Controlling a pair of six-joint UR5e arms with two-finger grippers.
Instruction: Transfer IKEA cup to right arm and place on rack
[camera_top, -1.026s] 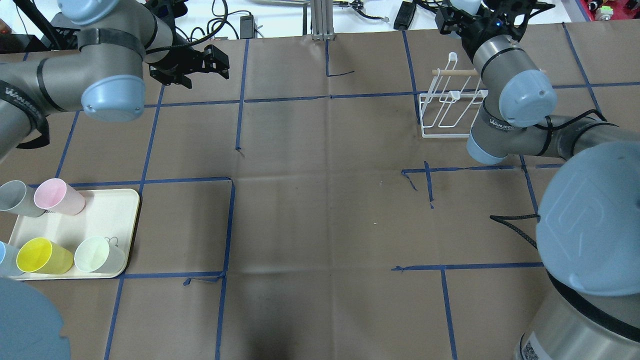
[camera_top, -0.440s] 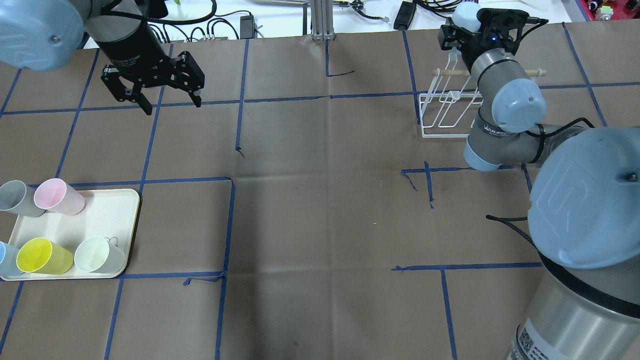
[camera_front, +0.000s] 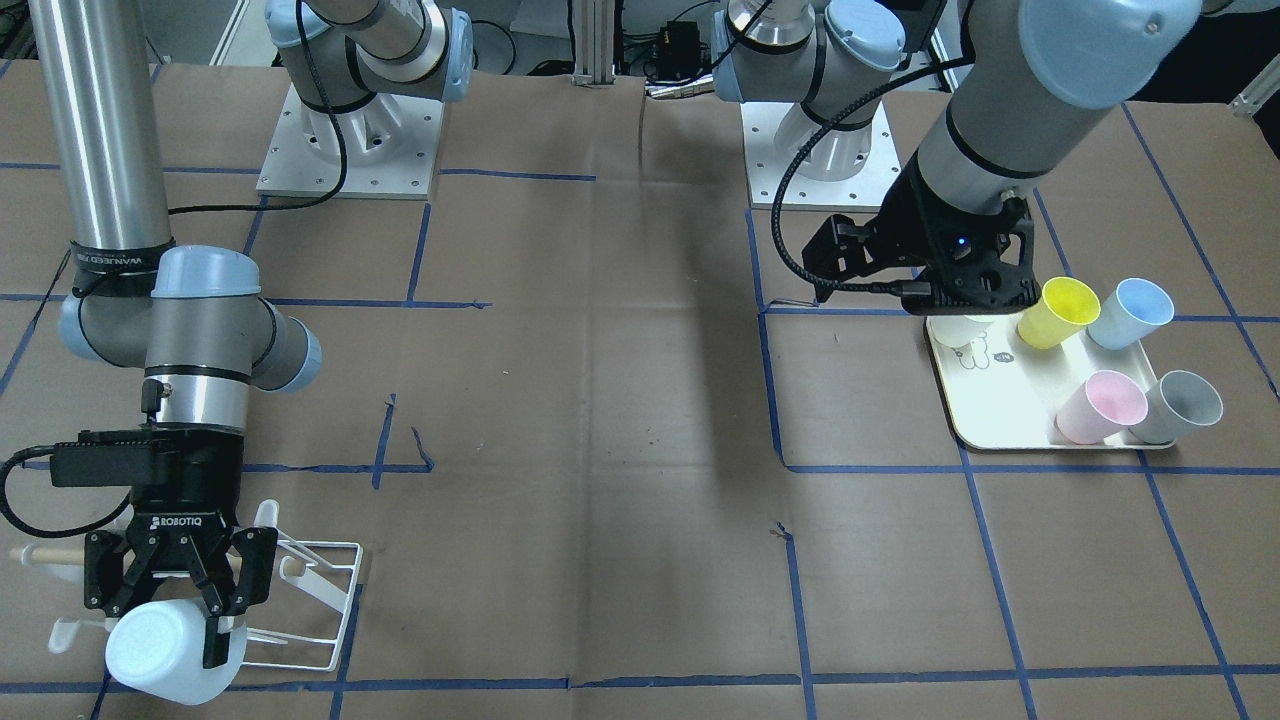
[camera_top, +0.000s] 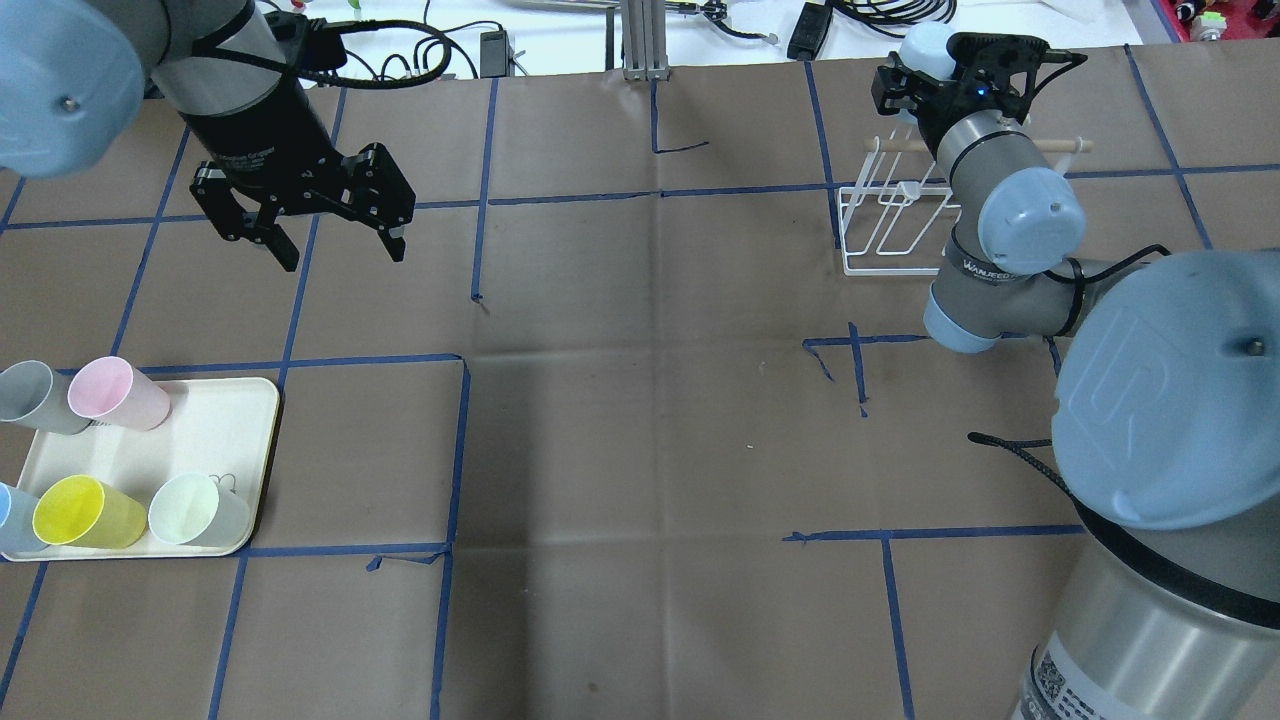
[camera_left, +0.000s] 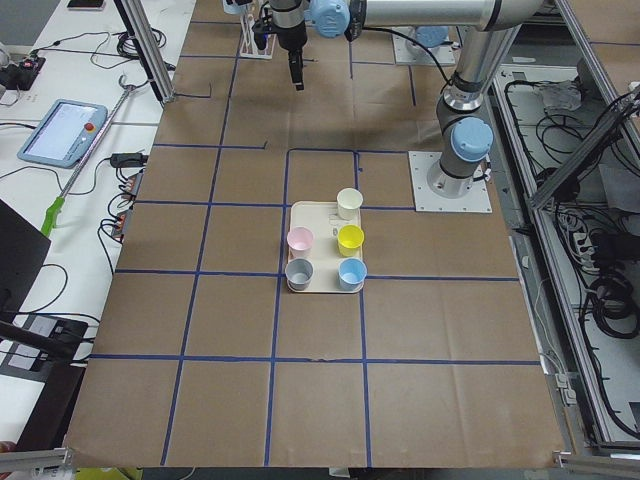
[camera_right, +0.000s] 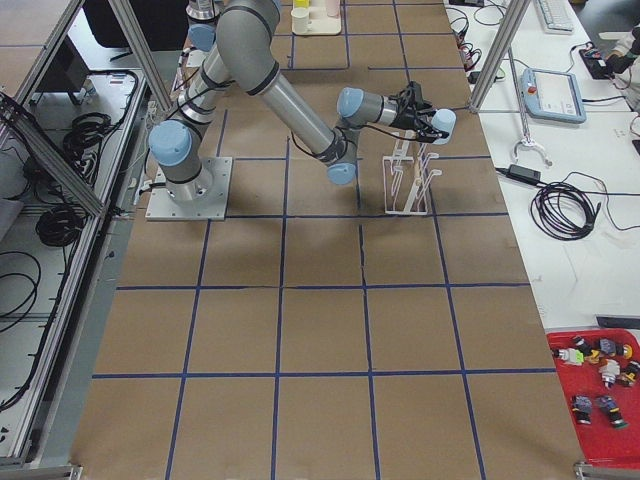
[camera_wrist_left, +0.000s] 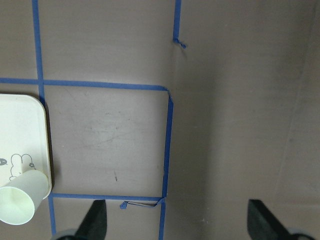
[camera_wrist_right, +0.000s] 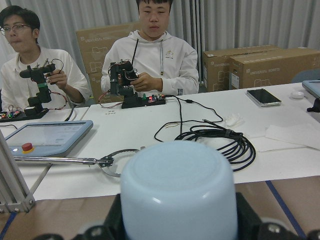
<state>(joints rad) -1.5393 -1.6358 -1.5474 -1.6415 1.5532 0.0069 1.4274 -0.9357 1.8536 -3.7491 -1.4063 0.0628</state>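
Pale blue cup (camera_front: 160, 655): tilted, clamped between the right gripper (camera_front: 172, 605) jaws, at the white rack (camera_front: 325, 600) near its dowel end; contact with prongs unclear; left gripper (camera_top: 340, 250): jaws spread wide, holding nothing.

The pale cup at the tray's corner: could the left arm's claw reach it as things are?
Probably yes. The left claw is open and empty, hanging above the table, and the pale cup stands with nothing above it. The yellow cup stands close beside it, so one side is tight.
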